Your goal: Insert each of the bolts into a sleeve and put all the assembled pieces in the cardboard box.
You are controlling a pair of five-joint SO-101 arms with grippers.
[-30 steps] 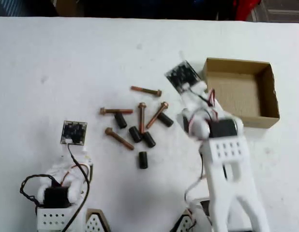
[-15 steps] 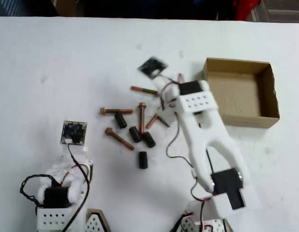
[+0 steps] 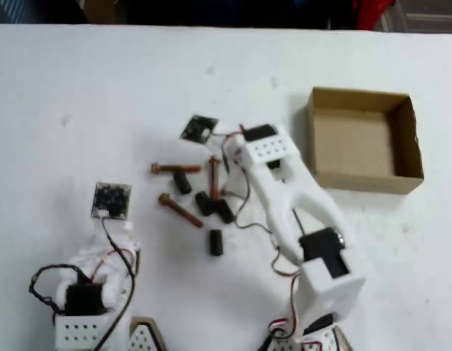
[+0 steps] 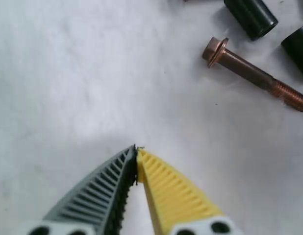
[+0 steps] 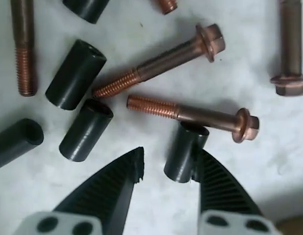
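Several copper bolts and black sleeves lie loose in the middle of the table, among them a bolt (image 3: 181,210) and a lone sleeve (image 3: 215,241). The right arm (image 3: 284,190) stretches over this pile. My right gripper (image 5: 166,169) is open just above the table, with an upright-tilted sleeve (image 5: 186,152) between its fingers, close to one finger (image 5: 217,188). Two bolts (image 5: 161,58) (image 5: 195,115) lie just beyond it. The left arm (image 3: 87,292) rests at the near left. My left gripper (image 4: 137,152) is shut and holds nothing, a short way from a bolt (image 4: 254,73).
The cardboard box (image 3: 358,180) stands open at the right, with nothing visible inside. More sleeves (image 5: 75,73) (image 5: 85,129) lie beside the open fingers. Bare white table lies to the left and behind the pile.
The right arm has swung left from beside the box to over the pile of bolts and sleeves. The left arm has stayed where it was.
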